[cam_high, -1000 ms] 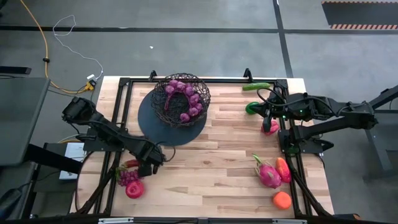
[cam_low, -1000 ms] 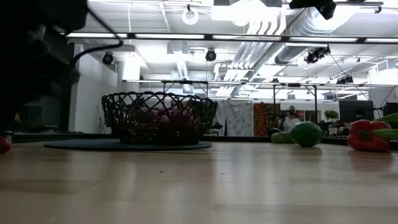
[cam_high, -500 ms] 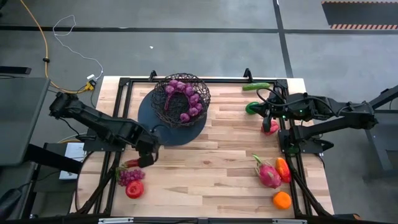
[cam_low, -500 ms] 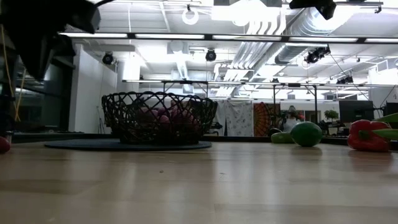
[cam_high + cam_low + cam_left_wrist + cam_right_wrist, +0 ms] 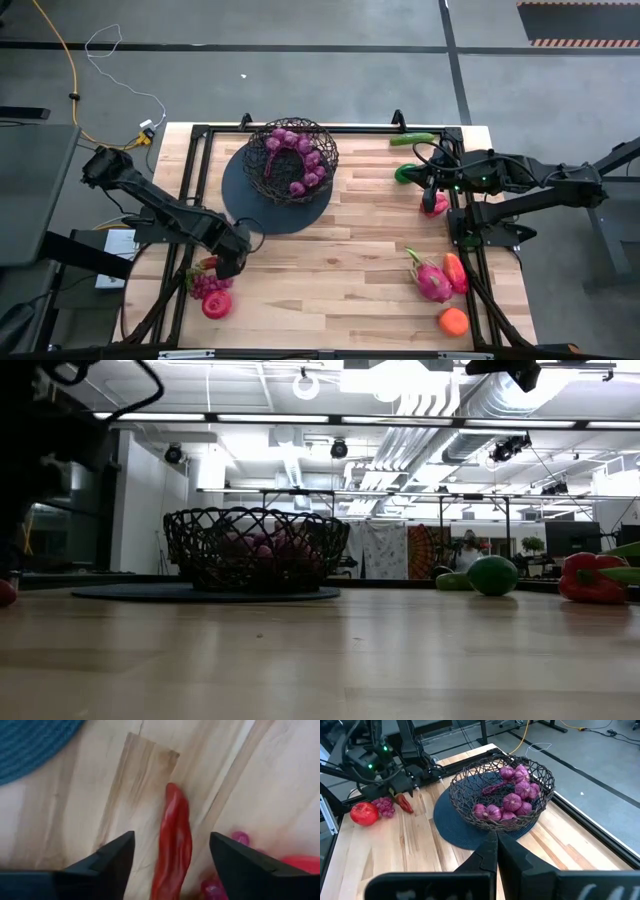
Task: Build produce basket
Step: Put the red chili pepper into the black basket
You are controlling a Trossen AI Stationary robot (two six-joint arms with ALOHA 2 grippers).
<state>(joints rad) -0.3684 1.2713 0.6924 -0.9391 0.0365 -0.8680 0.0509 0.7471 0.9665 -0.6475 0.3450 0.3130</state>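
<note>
sitting on a dark round mat (image 5: 268,205) at the table's (image 5: 340,270) far side, the basket (image 5: 291,160) already holds purple produce. the left gripper (image 5: 172,851), fingers spread, hovers over the red chili (image 5: 175,840) lying near the grapes (image 5: 207,285). the chili looks light, smooth, probably slippery; mid-body seems the best hold. the right gripper (image 5: 493,851) waits pressed together.

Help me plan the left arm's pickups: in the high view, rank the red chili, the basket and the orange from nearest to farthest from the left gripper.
1. The red chili: right at the left gripper, which is open over it, at the table's left edge.
2. The basket: farther back, on the dark mat.
3. The orange: across the table, at the front right corner.
</note>
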